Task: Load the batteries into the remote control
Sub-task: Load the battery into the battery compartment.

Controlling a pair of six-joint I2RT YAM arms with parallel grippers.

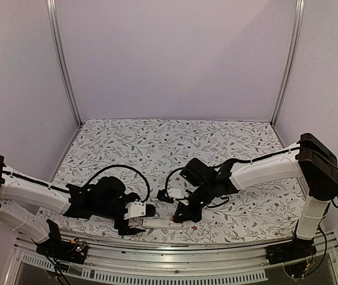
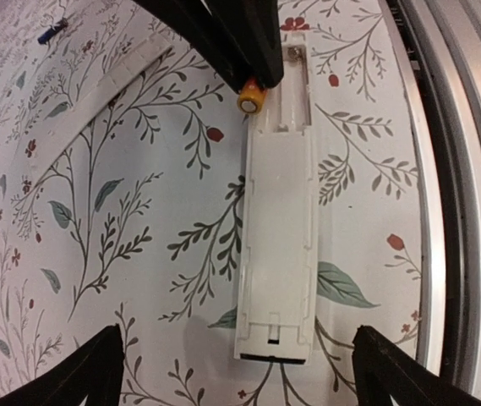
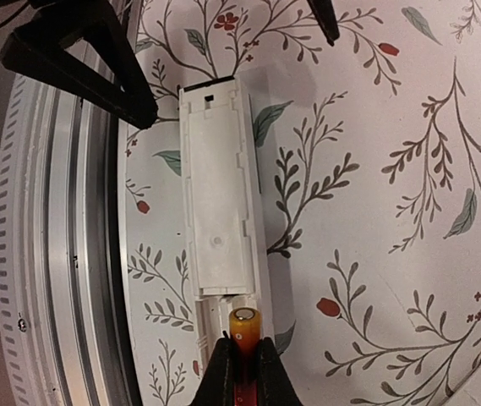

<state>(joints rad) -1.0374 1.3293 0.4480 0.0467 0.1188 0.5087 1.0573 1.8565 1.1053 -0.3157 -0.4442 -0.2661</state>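
Note:
The white remote control (image 2: pixel 278 220) lies back side up on the floral table near the front edge, its battery bay open at one end; it also shows in the right wrist view (image 3: pixel 219 194) and the top view (image 1: pixel 157 223). My right gripper (image 3: pixel 244 364) is shut on a battery (image 3: pixel 245 326) with an orange-yellow tip and red body. It holds the battery at the open bay, which the left wrist view (image 2: pixel 251 100) also shows. My left gripper (image 2: pixel 240 376) is open, its fingers spread either side of the remote's other end without touching it.
A thin flat white cover strip (image 2: pixel 113 85) lies on the table beside the remote. A small dark blue object (image 2: pixel 51 32) lies beyond it. The metal rail of the table's front edge (image 2: pixel 460 169) runs close along the remote.

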